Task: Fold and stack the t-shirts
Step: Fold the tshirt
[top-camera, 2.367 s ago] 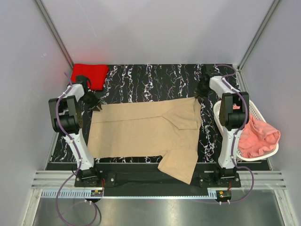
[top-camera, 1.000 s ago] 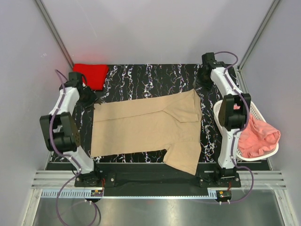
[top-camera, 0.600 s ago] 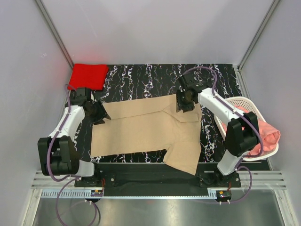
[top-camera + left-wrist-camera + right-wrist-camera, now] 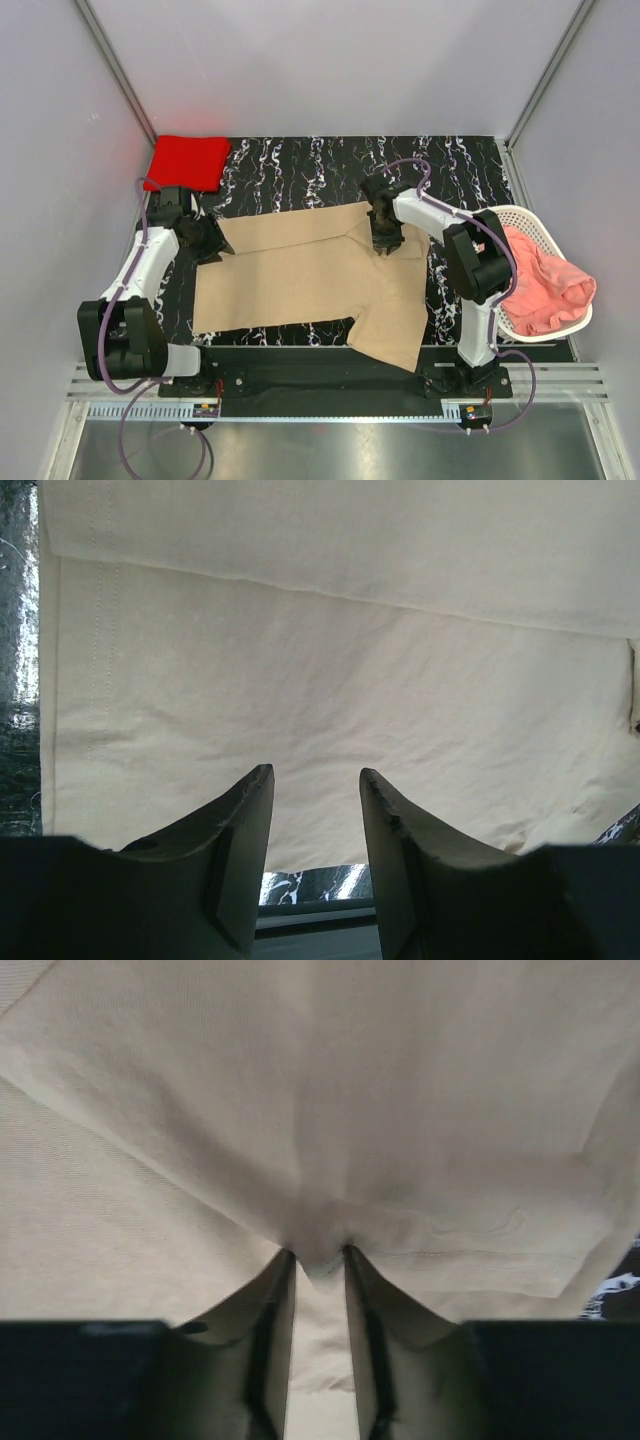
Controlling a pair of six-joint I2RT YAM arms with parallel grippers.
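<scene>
Pinching the tan t-shirt (image 4: 400, 1110) are the right fingers (image 4: 262, 1360); left fingers (image 4: 238, 855) stand apart

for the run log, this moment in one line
task: folding tan t-shirt | left jaws: open at its edge | right jaws: pinching it | red t-shirt: folded, far left | pink t-shirt: in basket

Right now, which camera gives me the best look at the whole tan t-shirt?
The top external view: the tan t-shirt lies spread out, nearly its whole outline in frame. The left wrist view shows only a close patch with a stitched hem; the right wrist view shows only cloth puckered at the right tool's tips.
</scene>
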